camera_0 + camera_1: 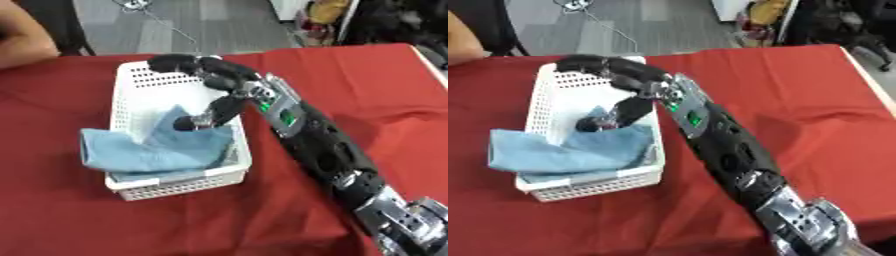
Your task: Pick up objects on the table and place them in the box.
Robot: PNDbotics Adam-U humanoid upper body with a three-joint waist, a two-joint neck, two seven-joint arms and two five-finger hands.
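The right robot hand (214,82) hangs over the white perforated basket (131,85), thumb above the blue cloth (149,150), fingers spread wide. The cloth drapes over the basket's 9 o'clock rim above the red surface (367,85), so it likely needs tucking in.

Red-draped table (367,90), grey striped carpet floor (201,25) behind, dark chair legs (79,30) at far left.

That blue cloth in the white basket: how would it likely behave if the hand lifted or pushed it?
The blue cloth looks floppy: it folds and drapes over the white basket rim. Lifted, it would probably sag and trail; the overhanging corner might catch on the rim. Pushed, it would likely bunch rather than slide. The right hand is over it, thumb above its folds.
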